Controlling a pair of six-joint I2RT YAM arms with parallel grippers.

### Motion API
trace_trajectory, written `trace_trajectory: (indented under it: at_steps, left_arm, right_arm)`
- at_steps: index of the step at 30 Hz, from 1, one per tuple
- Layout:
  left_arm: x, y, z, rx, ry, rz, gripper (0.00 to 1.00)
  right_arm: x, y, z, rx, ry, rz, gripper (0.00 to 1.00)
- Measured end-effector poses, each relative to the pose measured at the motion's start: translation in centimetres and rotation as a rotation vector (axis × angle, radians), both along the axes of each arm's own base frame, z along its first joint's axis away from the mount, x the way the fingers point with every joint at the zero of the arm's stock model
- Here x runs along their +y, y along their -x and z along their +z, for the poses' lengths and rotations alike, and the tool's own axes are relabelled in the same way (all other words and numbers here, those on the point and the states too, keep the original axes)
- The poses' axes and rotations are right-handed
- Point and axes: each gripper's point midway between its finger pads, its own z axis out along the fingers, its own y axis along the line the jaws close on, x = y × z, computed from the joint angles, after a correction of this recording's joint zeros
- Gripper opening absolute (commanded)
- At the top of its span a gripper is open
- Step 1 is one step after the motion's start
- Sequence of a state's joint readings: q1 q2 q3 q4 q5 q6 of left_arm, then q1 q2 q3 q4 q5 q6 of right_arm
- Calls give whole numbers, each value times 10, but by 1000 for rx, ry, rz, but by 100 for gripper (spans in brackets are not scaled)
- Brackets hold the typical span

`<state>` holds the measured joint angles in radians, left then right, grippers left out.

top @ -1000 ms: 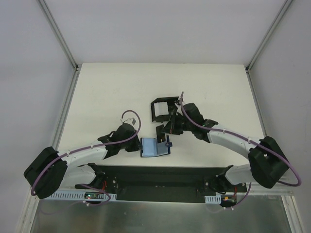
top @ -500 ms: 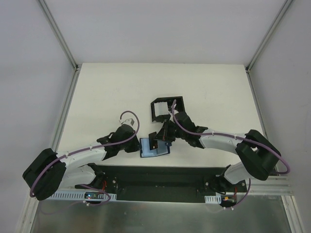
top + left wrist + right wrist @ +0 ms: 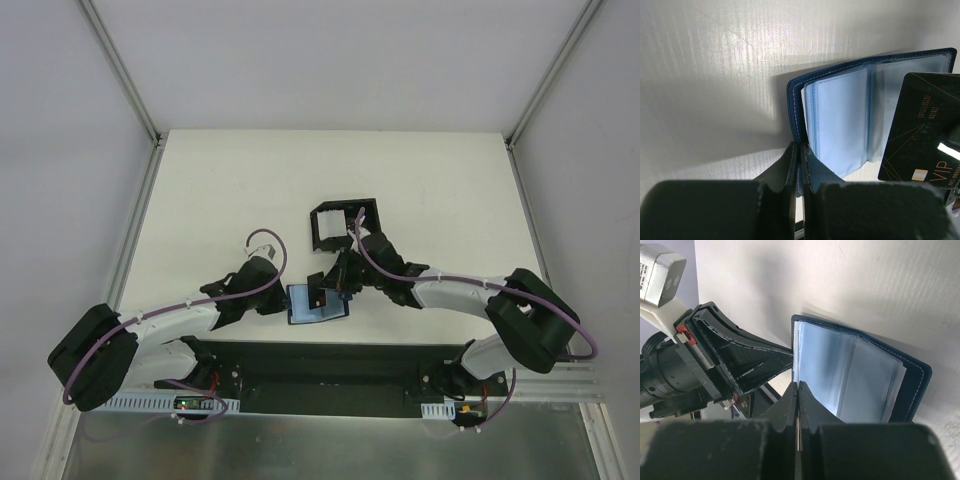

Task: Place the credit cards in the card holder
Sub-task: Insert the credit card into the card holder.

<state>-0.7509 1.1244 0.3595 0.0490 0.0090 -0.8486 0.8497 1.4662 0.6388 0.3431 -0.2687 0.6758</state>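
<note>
- Right gripper (image 3: 798, 390): pressed together on a dark card (image 3: 921, 127), seen edge-on in its own wrist view (black with gold print, "VIP" legible from the left wrist).
- Left gripper (image 3: 799, 150): pinching the holder (image 3: 840, 115) by its near cover edge, pinning it open on the table (image 3: 230, 200).
- Holder lies open near the table's front edge, between the two grippers, with its clear sleeves (image 3: 840, 370) fanned up from the spine.
- Card hangs over the open holder, tilted, not in any sleeve; cannot tell whether its corner touches the plastic.
- Step in hand, my read: feed card into a sleeve mouth.
- To do it well: line the card's leading edge parallel to the sleeve opening. Lead with one corner to part the plastic, then level out and slide along the sleeve, not down into it.
- Sleeves look floppy, likely to buckle if pushed steeply; go low and slow.
- Left grip should hold firm against the push, else the holder probably skids.
- Release only once most of the card is inside; fingers may foul the sleeve mouth.
- Black box (image 3: 340, 208) sits beyond the holder, apart from it.
</note>
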Motion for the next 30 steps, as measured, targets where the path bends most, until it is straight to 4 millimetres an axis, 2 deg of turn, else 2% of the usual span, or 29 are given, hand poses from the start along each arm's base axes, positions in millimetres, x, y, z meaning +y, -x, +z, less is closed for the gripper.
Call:
trace_trajectory:
  at_steps: [15, 24, 30]
  left_arm:
    - [1, -3, -1, -13, -3, 17, 0]
    - [1, -4, -1, -17, -1, 18, 0]
    - [0, -5, -3, -17, -1, 18, 0]
  right_arm:
    - [-13, -2, -6, -29, 22, -47, 0]
    - [-36, -7, -27, 7, 54, -99, 0]
    - [-29, -6, -29, 21, 16, -66, 0]
